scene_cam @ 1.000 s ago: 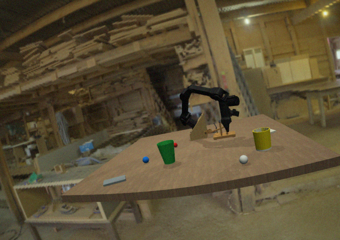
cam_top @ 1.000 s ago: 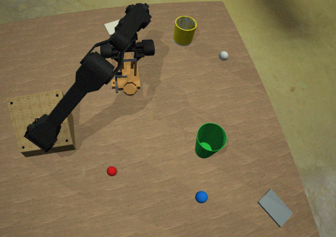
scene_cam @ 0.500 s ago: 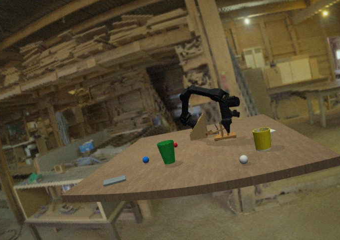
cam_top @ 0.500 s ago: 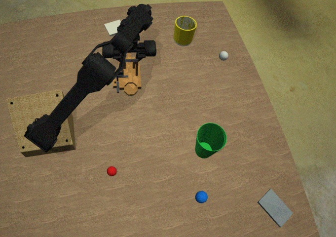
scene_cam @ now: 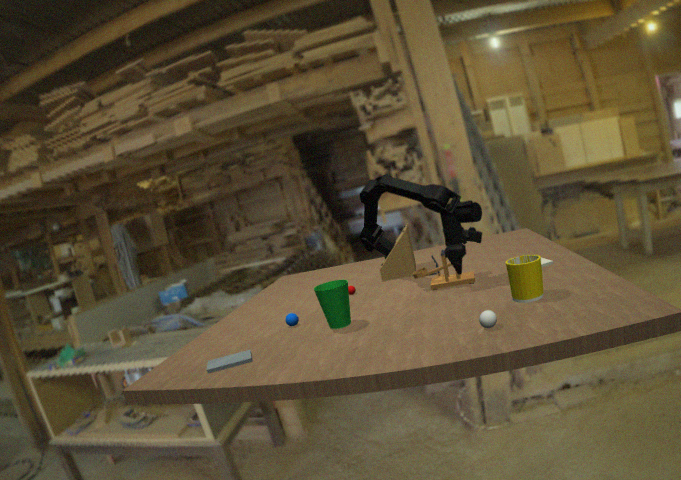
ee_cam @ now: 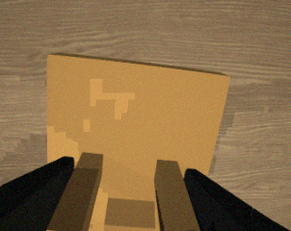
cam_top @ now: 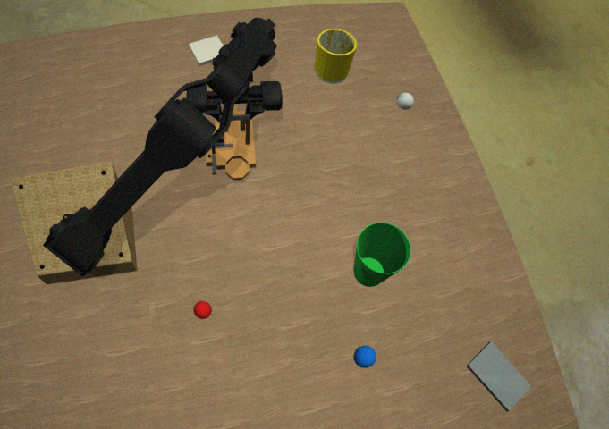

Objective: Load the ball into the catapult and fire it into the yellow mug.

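A: From the left in the top view, the arm stands on a wooden block (cam_top: pixel 56 192) (scene_cam: pixel 400 257), and the red ball (cam_top: pixel 202 309) (scene_cam: pixel 351 289) sits on the desk (cam_top: pixel 290 323) (scene_cam: pixel 409 345) (ee_cam: pixel 261 38).

B: Then a pale tile (cam_top: pixel 205 49) (scene_cam: pixel 547 262), partly behind the arm from above, and here's the catapult (cam_top: pixel 244 151) (scene_cam: pixel 452 281) (ee_cam: pixel 136 115)! The hand (cam_top: pixel 233 110) (scene_cam: pixel 458 272) (ee_cam: pixel 129 172) is clamped on it, fingers down around its posts.

A: Its eight-sided pan (cam_top: pixel 237 167) (scene_cam: pixel 421 273) points away from the arm's wrist. Next along, the yellow mug (cam_top: pixel 333 63) (scene_cam: pixel 524 278), upright, well apart from the catapult!

B: The blue ball (cam_top: pixel 364 357) (scene_cam: pixel 291 319) follows, then the green cup (cam_top: pixel 369 275) (scene_cam: pixel 334 304), mouth up, and the white ball (cam_top: pixel 405 100) (scene_cam: pixel 487 319) near the mug.

A: Which ball is the one to load?

B: Can't tell, but all three lie on the desk. Far right, a grey slab (cam_top: pixel 498 376) (scene_cam: pixel 229 361) lies flat.
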You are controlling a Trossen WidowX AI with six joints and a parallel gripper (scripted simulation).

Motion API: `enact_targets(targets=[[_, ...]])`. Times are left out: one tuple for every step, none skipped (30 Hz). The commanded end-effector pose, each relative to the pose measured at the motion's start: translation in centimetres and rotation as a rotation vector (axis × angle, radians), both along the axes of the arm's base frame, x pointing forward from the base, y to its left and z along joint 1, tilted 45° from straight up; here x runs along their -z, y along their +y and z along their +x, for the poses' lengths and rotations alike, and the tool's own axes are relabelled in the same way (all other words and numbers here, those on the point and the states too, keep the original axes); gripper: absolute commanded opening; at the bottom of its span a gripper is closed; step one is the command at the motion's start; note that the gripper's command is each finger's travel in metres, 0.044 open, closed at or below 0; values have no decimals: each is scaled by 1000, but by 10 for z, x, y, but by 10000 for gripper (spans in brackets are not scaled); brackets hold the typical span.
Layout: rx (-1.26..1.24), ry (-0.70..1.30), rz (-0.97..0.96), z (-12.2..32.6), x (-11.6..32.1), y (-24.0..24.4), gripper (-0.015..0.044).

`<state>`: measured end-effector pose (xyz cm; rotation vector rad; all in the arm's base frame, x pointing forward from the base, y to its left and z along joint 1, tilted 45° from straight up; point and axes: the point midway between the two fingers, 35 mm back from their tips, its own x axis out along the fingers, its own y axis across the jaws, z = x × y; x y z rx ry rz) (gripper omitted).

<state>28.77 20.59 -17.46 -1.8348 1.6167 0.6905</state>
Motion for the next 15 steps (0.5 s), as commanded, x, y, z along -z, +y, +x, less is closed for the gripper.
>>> enact_targets(targets=[[-14,-5,2,1,2,-2,0],[0,0,-1,0,1,-1,0],[0,0,-1,0,1,-1,0],[0,0,-1,0,1,-1,0],[0,0,-1,0,1,-1,0],[0,0,-1,0,1,-1,0],[0,0,-1,0,1,-1,0],[0,0,-1,0,1,-1,26],[0,0,-1,0,1,-1,52],[0,0,-1,0,1,-1,79],[0,0,-1,0,1,-1,105],[0,0,-1,0,1,-1,131],[0,0,-1,0,1,-1,157],[0,0,-1,0,1,-1,184],[0,0,-1,0,1,-1,210]])
